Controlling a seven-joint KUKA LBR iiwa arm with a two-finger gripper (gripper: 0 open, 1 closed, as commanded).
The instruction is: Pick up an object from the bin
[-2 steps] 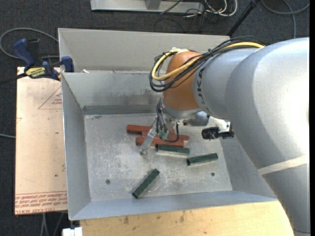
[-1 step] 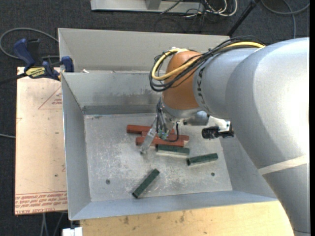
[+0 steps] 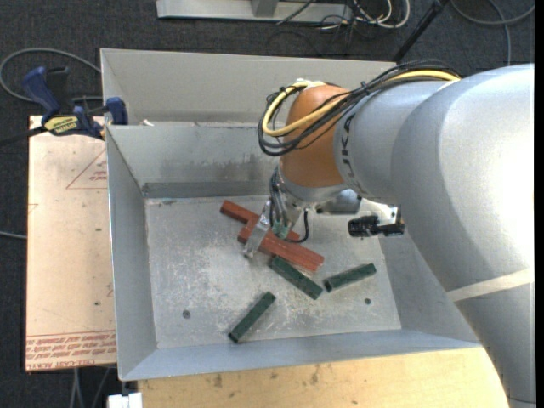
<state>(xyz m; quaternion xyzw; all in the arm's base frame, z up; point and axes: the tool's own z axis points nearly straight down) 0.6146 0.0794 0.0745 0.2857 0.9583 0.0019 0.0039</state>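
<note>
My gripper [image 3: 269,232] is down on the bin floor near the middle, under the orange wrist cover. It stands open, with one silver finger [image 3: 254,242] on the left and the other finger [image 3: 286,223] on the right. Between them lies the upper end of a long red-brown bar [image 3: 297,254] that runs down to the right. A shorter red-brown bar [image 3: 237,212] lies just left of the gripper, pointing up-left. A dark green bar [image 3: 296,276] lies directly below the long red one, touching it.
Another dark green bar [image 3: 349,276] lies to the right, and a third [image 3: 252,317] lies alone near the bin's front wall. The arm's bulk covers the bin's right side. The left third of the floor is bare metal.
</note>
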